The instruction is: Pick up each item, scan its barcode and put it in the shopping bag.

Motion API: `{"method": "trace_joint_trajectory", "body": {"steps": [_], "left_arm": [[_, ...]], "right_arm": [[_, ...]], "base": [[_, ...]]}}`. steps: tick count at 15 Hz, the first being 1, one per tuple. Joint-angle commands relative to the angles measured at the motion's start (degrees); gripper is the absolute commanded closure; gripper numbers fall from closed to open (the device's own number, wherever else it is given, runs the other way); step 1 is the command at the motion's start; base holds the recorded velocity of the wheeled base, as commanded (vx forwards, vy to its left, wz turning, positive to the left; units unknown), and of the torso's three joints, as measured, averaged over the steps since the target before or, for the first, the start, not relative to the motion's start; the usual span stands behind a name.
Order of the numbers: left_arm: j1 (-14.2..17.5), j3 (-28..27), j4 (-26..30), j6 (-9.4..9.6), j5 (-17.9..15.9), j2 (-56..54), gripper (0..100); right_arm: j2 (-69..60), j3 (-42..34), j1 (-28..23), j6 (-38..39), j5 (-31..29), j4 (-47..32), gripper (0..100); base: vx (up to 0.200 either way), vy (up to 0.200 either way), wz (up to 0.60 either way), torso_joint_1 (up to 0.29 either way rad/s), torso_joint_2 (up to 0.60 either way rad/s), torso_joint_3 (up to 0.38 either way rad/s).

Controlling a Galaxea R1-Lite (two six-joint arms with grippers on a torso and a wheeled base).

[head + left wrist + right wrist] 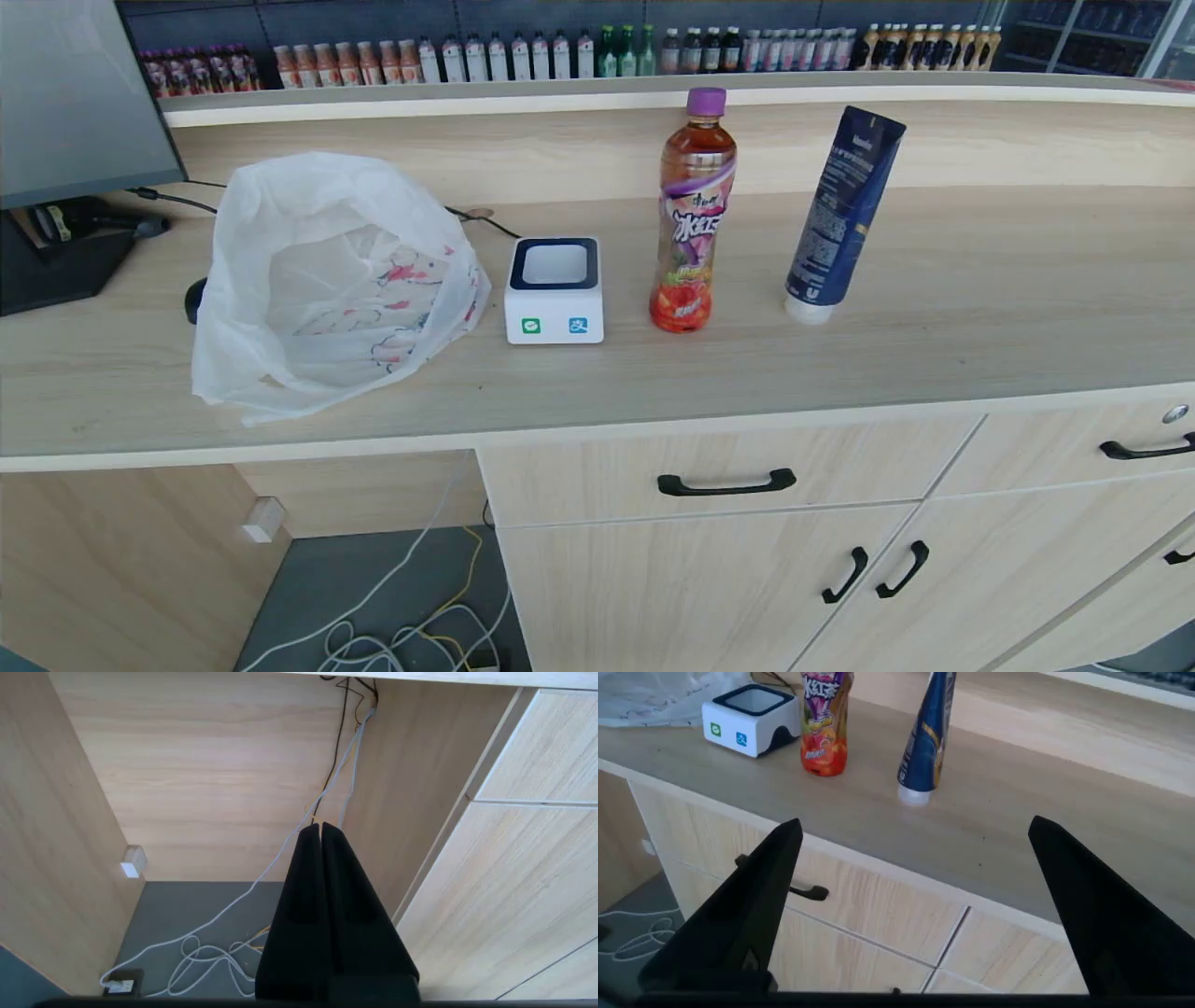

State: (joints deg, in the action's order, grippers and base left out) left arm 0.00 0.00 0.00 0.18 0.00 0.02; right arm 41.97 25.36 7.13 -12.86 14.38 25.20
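A drink bottle (693, 213) with a purple cap and red-pink label stands upright on the wooden counter (934, 345). Right of it a dark blue tube (843, 215) stands on its white cap, leaning slightly. A white scanner box (554, 289) with a dark-rimmed window sits left of the bottle. The white plastic shopping bag (327, 280) lies open further left. My right gripper (915, 905) is open, held in front of the counter edge, with the bottle (825, 719), tube (926, 733) and scanner (747, 721) beyond it. My left gripper (322, 835) is shut and empty, low beside the cabinet.
A monitor (79, 93) and a black stand sit at the counter's far left, with a cable running behind the bag. Drawers and doors with black handles (726, 483) lie below the counter. Loose cables (201, 952) lie on the floor in the open bay.
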Motion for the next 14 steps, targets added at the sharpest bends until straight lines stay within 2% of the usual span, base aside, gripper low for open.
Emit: {"method": "trace_joint_trajectory", "body": {"steps": [1, 3, 4, 8, 10, 12, 14], "left_arm": [[0.0, 0.0, 0.0, -0.01, 0.0, 0.0, 100], [0.0, 0.0, 0.0, -0.01, 0.0, 0.0, 100], [0.0, 0.0, 0.0, -0.01, 0.0, 0.0, 100], [0.0, 0.0, 0.0, -0.01, 0.0, 0.0, 100], [0.0, 0.0, 0.0, -0.01, 0.0, 0.0, 100], [0.0, 0.0, 0.0, -0.01, 0.0, 0.0, 100], [0.0, 0.0, 0.0, 0.08, 0.0, 0.0, 100]], "right_arm": [[7.5, 3.7, 0.3, -0.8, 0.7, 0.2, 0], [11.3, 5.1, 1.6, -1.0, 1.1, 0.2, 0], [13.7, 6.5, 3.9, -0.9, 1.1, 0.2, 0], [24.0, 15.2, 8.5, -0.4, 1.0, 0.5, 0], [30.4, 17.5, 12.2, 0.9, 0.9, 3.3, 0], [35.2, 18.4, 17.7, 2.6, -2.3, 7.1, 0], [39.2, 23.7, 22.7, 5.7, -8.0, 9.1, 0]], "base": [[0.0, 0.0, 0.0, 0.0, 0.0, 0.0], [0.0, 0.0, 0.0, 0.0, 0.0, 0.0], [0.0, 0.0, 0.0, 0.0, 0.0, 0.0], [0.0, 0.0, 0.0, 0.0, 0.0, 0.0], [0.0, 0.0, 0.0, 0.0, 0.0, 0.0], [0.0, 0.0, 0.0, 0.0, 0.0, 0.0], [0.0, 0.0, 0.0, 0.0, 0.0, 0.0]]}}
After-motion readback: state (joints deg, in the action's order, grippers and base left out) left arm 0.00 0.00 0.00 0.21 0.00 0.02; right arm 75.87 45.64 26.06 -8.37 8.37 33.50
